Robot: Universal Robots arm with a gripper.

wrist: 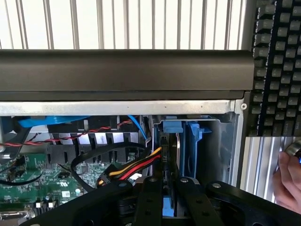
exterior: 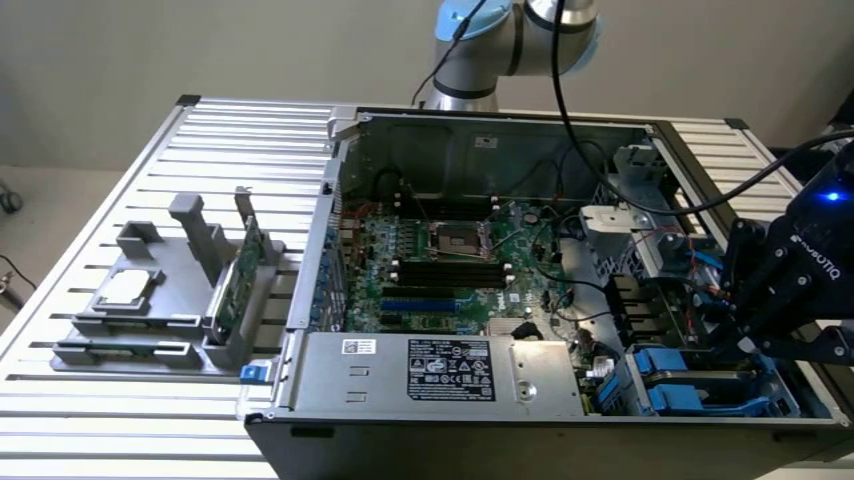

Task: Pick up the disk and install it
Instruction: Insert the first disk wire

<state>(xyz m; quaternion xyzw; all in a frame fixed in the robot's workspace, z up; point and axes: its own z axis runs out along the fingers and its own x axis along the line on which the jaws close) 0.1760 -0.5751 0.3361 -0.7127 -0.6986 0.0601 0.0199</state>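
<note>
The black two-fingered pincer (wrist: 170, 200) hangs over the drive-bay corner of the open black tower computer case (exterior: 400, 385), its fingers drawn close together around something blue and dark. Between them sits what I take to be the disk (wrist: 170, 207) — a flat silver-grey metal drive in a blue plastic carrier, seen edge-on, so the clamp appears to be on the disk itself, though the contact points lie behind the finger links. Just ahead of the pincer stands the blue plastic drive bay (wrist: 190, 141) with its upright rails, and beside the pincer runs a bundle of red, yellow and black power wires (wrist: 136, 168).

Judging by its make, the disk is stiff and fairly heavy for its size, and intolerant of knocks. The smooth metal faces would slip; the blue carrier's side rails look like the better hold, and they flex a little, so a square, firm grip matters.

Much is hard to read. The disk's label and most of its body are cut off by the fingers. In the exterior view the black pincer covers only the far right edge of the bay, but how deep the disk sits cannot be told. A person's hand (wrist: 288, 181) shows well to one side of the pincer, on the ribbed aluminium tabletop (exterior: 160, 200), partly cropped, near a black keyboard (wrist: 277, 66).
</note>
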